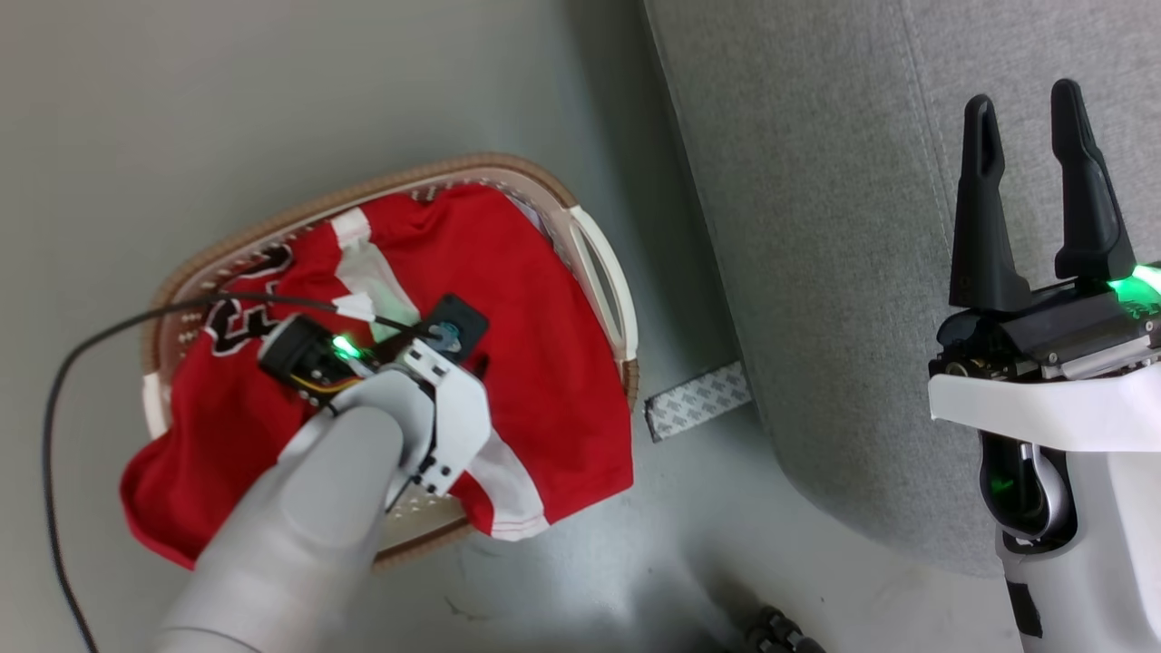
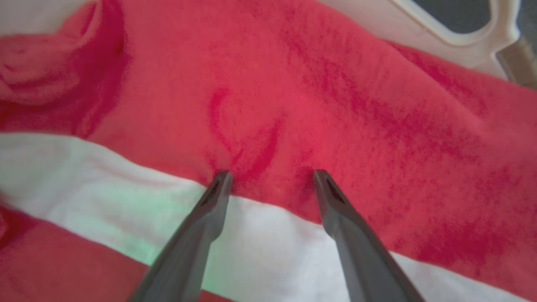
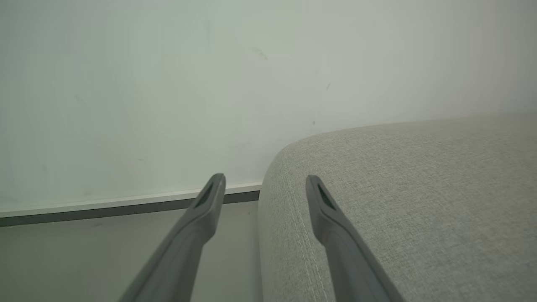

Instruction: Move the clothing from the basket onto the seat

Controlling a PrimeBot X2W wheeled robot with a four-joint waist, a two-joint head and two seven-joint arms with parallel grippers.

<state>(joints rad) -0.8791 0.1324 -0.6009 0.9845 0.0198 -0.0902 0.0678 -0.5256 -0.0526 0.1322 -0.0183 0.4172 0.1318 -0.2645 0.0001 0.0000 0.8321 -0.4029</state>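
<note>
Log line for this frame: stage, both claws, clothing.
stage: pre-grasp | left claw: open, tips on clothing in basket | right claw: open, empty, over seat edge

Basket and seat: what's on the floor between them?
In the head view, a small pale patterned strip lies on the floor between the basket and the seat.

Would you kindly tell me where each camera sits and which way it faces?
Head view: on the head, down at basket, clothing, seat; left forearm, right gripper show.
Left wrist view: on that wrist, along the open left gripper into clothing.
Right wrist view: on that wrist, past the open right gripper to seat and wall.
Shared: clothing, head and left wrist.
</note>
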